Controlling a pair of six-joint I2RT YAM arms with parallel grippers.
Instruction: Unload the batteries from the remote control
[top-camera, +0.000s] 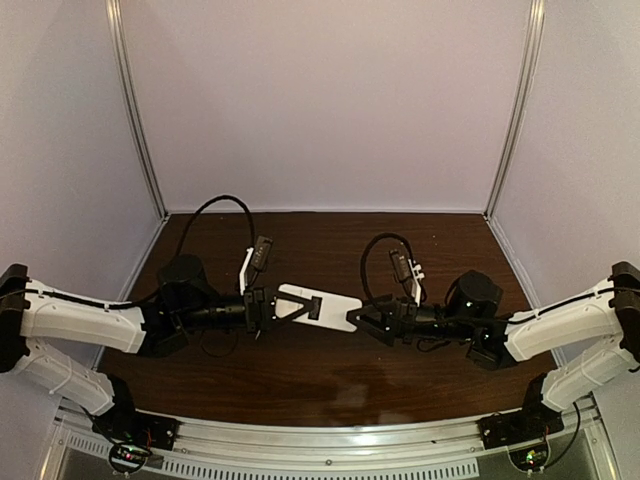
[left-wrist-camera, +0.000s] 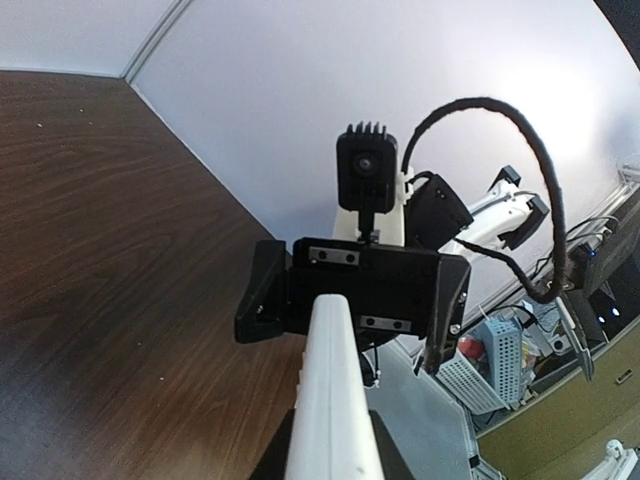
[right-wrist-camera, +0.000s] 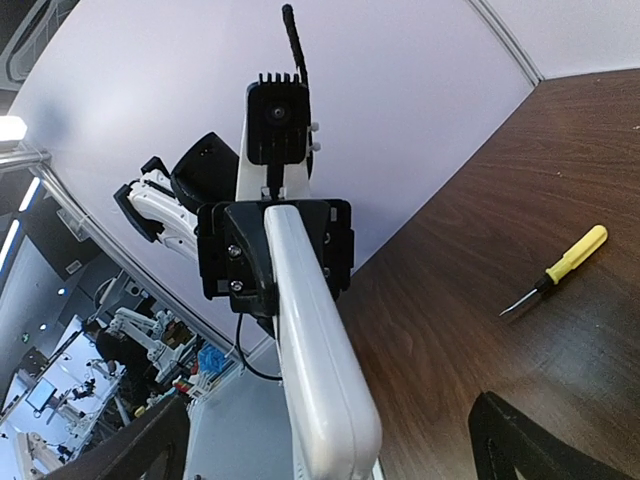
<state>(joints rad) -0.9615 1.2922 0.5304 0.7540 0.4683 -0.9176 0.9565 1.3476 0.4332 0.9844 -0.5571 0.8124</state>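
A: From above?

B: Found the remote control (top-camera: 322, 308) lifted off the table (top-camera: 300, 385), bridging both arms. Saw the left gripper (top-camera: 283, 308) pinched narrow on one end. Saw the right gripper (top-camera: 366, 320) spread wide around the other end.

A: Touching there?

B: Could not tell from above.

A: And from the left wrist?

B: Looked straight along the remote control, out from the closed grip to the right gripper's palm ahead. Noted jaws set well out to either side of the tip. Caught bare wood down to the left.

A: Right wrist?

B: Showed what neither other view did: a yellow-handled screwdriver (right-wrist-camera: 560, 266) lying on the table, off to the right of the gripper. Also showed its own fingers (right-wrist-camera: 525, 445) far apart, clear of the remote control's near end. Showed the left gripper clamped on the far end.
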